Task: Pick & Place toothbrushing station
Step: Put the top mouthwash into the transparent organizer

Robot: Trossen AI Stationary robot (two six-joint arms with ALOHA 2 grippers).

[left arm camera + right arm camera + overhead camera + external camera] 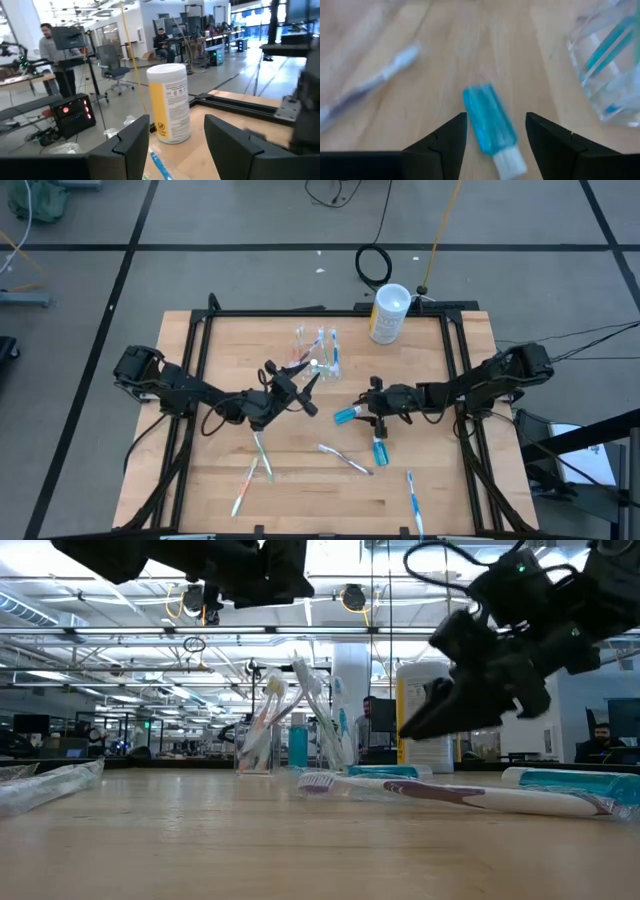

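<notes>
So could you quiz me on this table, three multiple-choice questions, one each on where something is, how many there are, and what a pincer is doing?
1. Where is the tall white cylindrical canister with the yellow label?
A. Lying on its side mid-table
B. Standing upright at the wooden table's edge
C. On the floor

2. How many small teal white-capped toothpaste tubes lie flat on the wood?
A. None
B. Two
C. Five

3. What state is the right pincer in?
A. Shut on a toothbrush
B. Shut on the canister
C. Open, holding nothing

Answers:
1 B: the canister stands upright at the rim of the wooden table in the high view.
2 B: the high view shows one tube and a second.
3 C: the right pincer has its fingers apart, with a tube lying on the wood between them.
</notes>
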